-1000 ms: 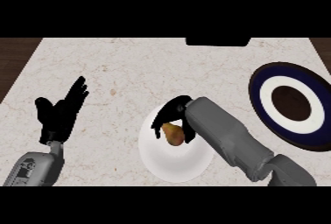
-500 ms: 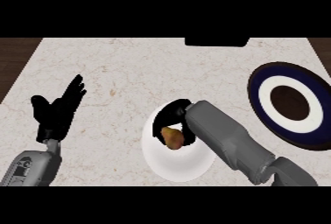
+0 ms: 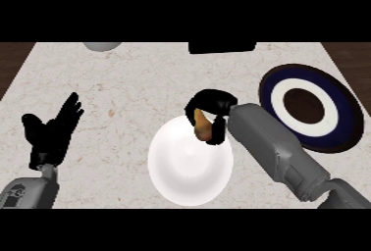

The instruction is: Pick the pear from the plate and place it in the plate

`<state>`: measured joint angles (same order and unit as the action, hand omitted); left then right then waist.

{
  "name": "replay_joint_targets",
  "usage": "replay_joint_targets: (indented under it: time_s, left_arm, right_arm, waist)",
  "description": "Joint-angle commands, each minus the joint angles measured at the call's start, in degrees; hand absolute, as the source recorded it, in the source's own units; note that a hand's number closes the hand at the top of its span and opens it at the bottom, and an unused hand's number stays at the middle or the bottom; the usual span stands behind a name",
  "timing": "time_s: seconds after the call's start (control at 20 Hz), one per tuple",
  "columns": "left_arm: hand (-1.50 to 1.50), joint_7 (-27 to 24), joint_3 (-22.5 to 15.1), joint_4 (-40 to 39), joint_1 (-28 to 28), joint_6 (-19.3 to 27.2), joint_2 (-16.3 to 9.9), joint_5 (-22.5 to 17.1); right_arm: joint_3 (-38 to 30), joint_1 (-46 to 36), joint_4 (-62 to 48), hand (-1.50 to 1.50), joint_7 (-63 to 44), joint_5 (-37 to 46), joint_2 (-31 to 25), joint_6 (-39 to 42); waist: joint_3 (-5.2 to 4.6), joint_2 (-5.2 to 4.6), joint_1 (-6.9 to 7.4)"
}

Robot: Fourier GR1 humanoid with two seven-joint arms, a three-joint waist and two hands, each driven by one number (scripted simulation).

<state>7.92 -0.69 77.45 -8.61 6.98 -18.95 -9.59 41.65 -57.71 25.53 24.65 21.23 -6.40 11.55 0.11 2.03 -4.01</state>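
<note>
My right hand (image 3: 211,103) is curled round a yellow-brown pear (image 3: 205,128) and holds it above the far right rim of the white plate (image 3: 185,166). The pear hangs below the black fingers, partly hidden by them. To the right lies a dark blue plate (image 3: 340,117) with a white ring and a brown centre; nothing sits on it. My left hand (image 3: 52,132) rests open at the left, fingers up, away from both plates.
A black object (image 3: 222,47) stands at the counter's far edge, and a grey rounded thing (image 3: 101,46) shows at the far left. Dark wood borders the counter on both sides.
The right hand has lifted the pear off the white plate's middle and moved it toward the plate's far right rim. The left hand has stayed put.
</note>
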Motion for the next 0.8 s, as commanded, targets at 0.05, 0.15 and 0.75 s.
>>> replay_joint_targets:
  time_s: [0.05, 0.15, 0.75]
  left_arm:
    - [0.00, -0.69, 1.22, -0.14, 3.42, 0.97, -0.21, -0.08]
    - [0.00, 0.00, 1.72, -0.36, 3.30, 1.05, -0.82, -0.11]
    - [0.00, 1.20, 2.55, 3.56, 4.12, -0.99, -1.84, -1.98]
  right_arm:
    - [-12.66, 0.50, 2.97, 1.50, -6.68, -7.21, -7.75, -14.90]
    - [-16.16, -1.47, 5.45, 1.50, -9.54, -8.25, -9.92, -21.38]
    - [-24.65, 12.25, 26.29, 1.50, -25.32, -12.60, -22.30, -34.37]
  waist:
    - [-0.01, 1.53, -4.06]
    - [-0.07, 1.66, -4.43]
    - [-0.18, 0.59, -2.77]
